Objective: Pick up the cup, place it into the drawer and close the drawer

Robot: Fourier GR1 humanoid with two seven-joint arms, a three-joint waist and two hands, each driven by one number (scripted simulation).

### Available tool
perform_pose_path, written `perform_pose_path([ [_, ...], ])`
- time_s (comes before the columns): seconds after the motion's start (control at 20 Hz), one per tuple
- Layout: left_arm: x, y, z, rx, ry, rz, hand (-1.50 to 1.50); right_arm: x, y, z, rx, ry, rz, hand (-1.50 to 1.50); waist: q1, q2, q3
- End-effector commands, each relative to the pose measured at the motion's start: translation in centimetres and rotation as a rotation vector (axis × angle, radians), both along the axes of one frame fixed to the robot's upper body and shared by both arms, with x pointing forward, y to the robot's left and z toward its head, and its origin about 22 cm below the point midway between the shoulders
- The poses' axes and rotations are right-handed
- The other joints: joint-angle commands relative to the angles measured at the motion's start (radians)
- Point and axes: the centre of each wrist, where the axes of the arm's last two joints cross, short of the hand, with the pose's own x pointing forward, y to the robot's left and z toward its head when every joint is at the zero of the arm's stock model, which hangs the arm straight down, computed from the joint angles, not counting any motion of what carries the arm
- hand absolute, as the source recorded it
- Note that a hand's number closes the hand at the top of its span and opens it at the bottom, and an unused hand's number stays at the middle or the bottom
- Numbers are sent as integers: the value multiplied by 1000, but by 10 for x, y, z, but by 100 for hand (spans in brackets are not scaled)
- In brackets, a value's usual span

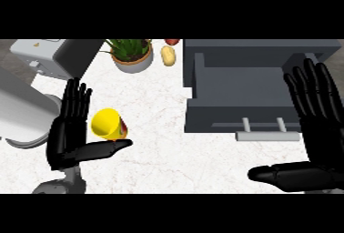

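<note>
A yellow cup (107, 123) stands upright on the white counter, its open mouth facing up, with a red band near its base. My left hand (67, 132) stands beside it on the left, fingers straight and thumb stretched out under the cup; it is open and not curled round the cup. The grey drawer (235, 86) is pulled open at the upper right, its handle (266, 135) toward me. At the right edge my right hand (316, 136) is open, fingers up, partly covering the drawer's right side.
A potted plant (132, 54) stands at the back centre, with a pale potato-like item (168, 55) and a red item (172, 42) beside it. A grey appliance (47, 54) and a white rounded object (23, 113) occupy the left side.
</note>
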Motion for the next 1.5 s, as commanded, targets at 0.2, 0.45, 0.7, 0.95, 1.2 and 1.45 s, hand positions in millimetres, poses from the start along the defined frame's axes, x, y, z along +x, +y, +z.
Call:
perform_pose_path([
  [0.2, 2, 27, -36, 6, 46, 51, -150, 1, -11, 15, 3, 21, 15, -150, -1, 0, 0],
  [0.45, -4, 27, -68, 1, 88, 44, -150, 1, -3, 7, 16, 27, 7, -150, 0, 0, 0],
  [0.7, 0, 41, -77, 3, 99, 45, -150, -4, 3, 0, 11, 6, 23, -150, 0, 0, 0],
  [0.95, -3, 57, -122, -17, 126, 33, -150, -9, -5, -8, 4, 2, 4, -150, -4, 1, 0],
  [1.2, 2, 57, -135, 1, 108, 61, -150, -2, -14, 6, 9, 8, 22, -150, -2, 1, 0],
  [1.45, 0, 55, -142, 1, 120, 106, -150, -8, 3, 7, -3, 21, 24, -150, -1, 0, 0],
])
